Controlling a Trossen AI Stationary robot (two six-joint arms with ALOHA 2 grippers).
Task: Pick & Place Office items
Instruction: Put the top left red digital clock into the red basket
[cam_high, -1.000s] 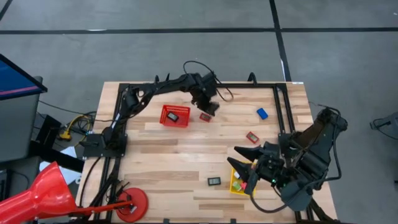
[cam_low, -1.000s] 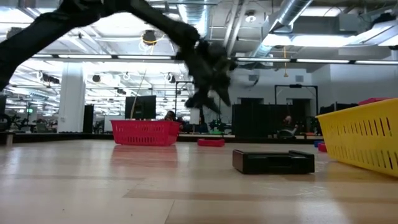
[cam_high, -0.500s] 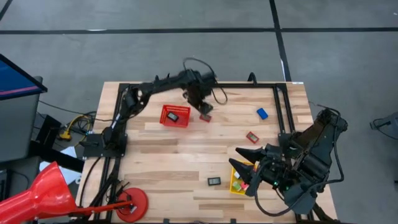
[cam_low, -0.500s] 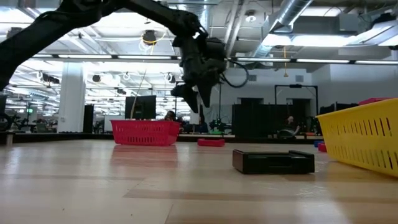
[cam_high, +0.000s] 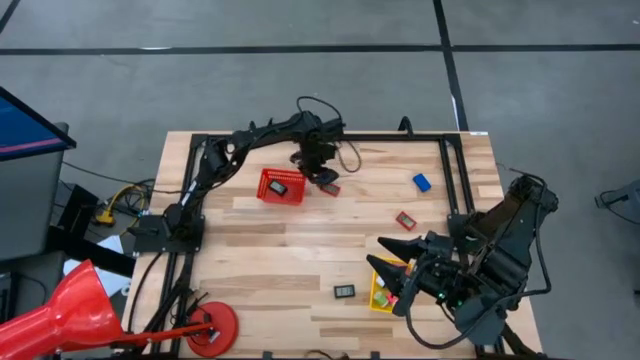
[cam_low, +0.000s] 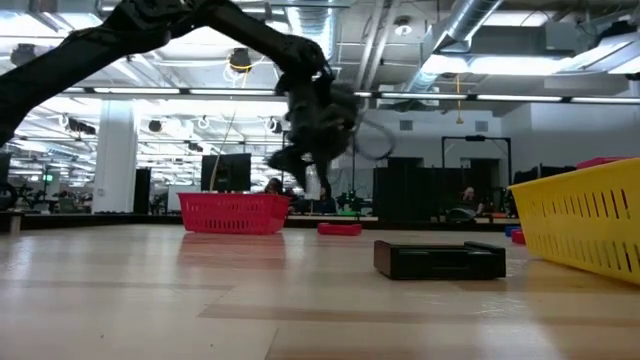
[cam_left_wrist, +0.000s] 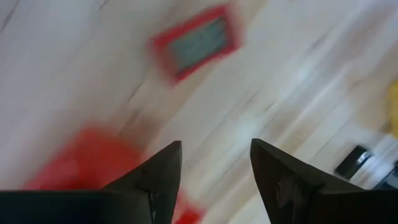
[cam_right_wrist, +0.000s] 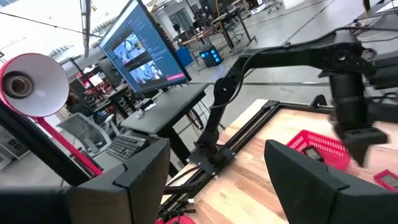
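Left gripper (cam_high: 322, 178), fingers apart and empty, hovers by my red-framed item (cam_high: 329, 187); next I descend squarely and pinch it.

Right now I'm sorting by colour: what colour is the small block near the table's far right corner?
Blue; the small block shows best in the high view.

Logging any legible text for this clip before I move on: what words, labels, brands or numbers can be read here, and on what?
None can be read.
Monitor: windows and a pink bar show on screen, text too small to read.
Red-framed item: pale face, blurred, nothing legible.
Dark item: no marking visible on its side.
Red basket, yellow bin, blue block: no labels visible.
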